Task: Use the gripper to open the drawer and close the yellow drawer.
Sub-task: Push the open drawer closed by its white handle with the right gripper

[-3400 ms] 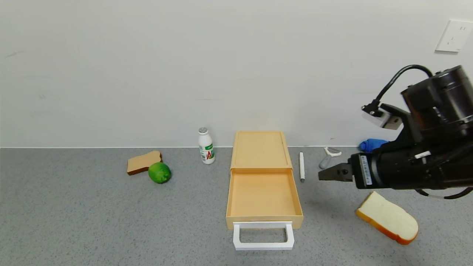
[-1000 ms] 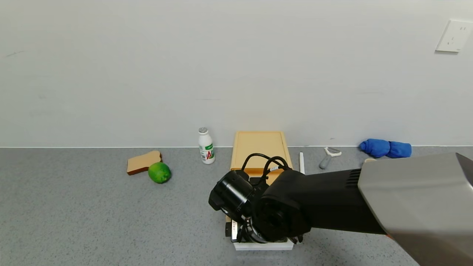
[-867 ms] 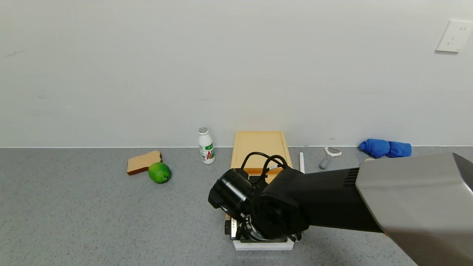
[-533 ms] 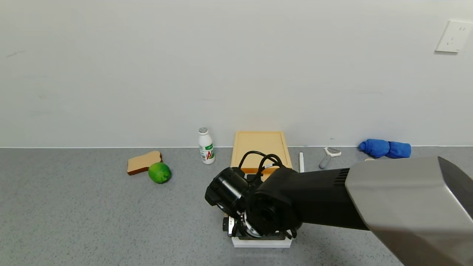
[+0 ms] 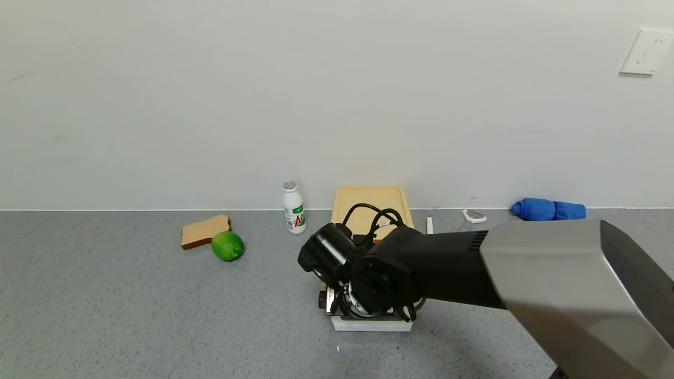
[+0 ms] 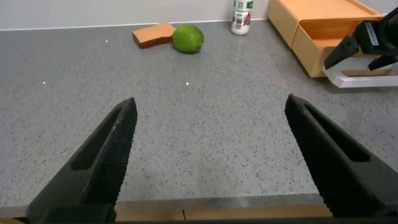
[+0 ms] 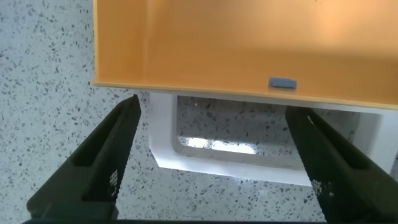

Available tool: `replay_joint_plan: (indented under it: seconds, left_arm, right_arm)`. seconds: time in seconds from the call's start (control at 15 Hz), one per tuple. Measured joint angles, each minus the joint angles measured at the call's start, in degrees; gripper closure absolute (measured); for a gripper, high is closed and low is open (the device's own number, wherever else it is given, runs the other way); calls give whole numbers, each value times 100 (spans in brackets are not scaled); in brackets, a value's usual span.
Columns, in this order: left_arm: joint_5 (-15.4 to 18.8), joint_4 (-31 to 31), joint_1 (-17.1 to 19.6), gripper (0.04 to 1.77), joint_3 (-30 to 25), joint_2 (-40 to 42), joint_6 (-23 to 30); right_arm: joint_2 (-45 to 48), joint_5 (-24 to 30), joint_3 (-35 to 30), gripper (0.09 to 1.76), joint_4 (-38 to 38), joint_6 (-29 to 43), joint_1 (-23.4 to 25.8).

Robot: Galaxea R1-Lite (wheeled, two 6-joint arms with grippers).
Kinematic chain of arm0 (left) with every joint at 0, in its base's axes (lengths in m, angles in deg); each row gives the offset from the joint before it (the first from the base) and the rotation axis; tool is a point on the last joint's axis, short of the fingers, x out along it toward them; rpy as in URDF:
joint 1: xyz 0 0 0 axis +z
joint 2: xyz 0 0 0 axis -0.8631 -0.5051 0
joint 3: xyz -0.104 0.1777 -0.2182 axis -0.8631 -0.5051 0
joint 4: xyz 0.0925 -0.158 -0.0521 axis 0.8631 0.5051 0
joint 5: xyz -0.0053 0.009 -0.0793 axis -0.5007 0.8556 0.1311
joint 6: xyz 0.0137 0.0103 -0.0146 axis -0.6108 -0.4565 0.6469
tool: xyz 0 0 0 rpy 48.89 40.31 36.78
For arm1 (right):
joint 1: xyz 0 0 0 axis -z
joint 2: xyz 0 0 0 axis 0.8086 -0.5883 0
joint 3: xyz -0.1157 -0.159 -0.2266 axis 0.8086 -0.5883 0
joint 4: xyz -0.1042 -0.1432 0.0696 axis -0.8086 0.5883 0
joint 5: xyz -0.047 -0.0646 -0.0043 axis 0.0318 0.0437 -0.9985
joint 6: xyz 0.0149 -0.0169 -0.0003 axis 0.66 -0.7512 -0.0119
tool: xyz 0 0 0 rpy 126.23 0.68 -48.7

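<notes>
Pushing the drawer (image 5: pixel 371 202) home with the right gripper (image 7: pixel 213 118), fingers (image 7: pixel 102 168) spread wide on either side of the white handle (image 5: pixel 371 325), gripping nothing. Tray stood fully out a few seconds ago; handle now sits visibly nearer the box than a second back, so well into the closing half of the task, judging by that. Not shut yet: from the left wrist view, tray still juts from the box front. Drawer box sits mid-table against the wall, just beside the bottle (image 5: pixel 294 208). Probably needs only more steady pressing toward the wall, kept square so the tray does not bind.

Left gripper (image 6: pixel 210 106) parked well above the table (image 5: pixel 105 316) off to the left, fingers wide apart and empty.

Counted now: one drawer box, one bottle, one lime (image 5: pixel 227 246), one slice of toast (image 5: pixel 204 230) touching the lime, one white pen (image 5: pixel 429 225) half hidden, one peeler (image 5: pixel 474 215), one blue cloth (image 5: pixel 548 210), one wall socket (image 5: pixel 646 51), two grippers.
</notes>
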Motion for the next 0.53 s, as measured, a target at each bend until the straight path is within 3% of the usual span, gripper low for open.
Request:
replay_joint_plan:
  seconds: [0.53]
  left_arm:
    - [0, 0, 0, 9, 0, 0, -2]
  right_arm:
    - [-241, 0, 378, 14, -414, -408, 258]
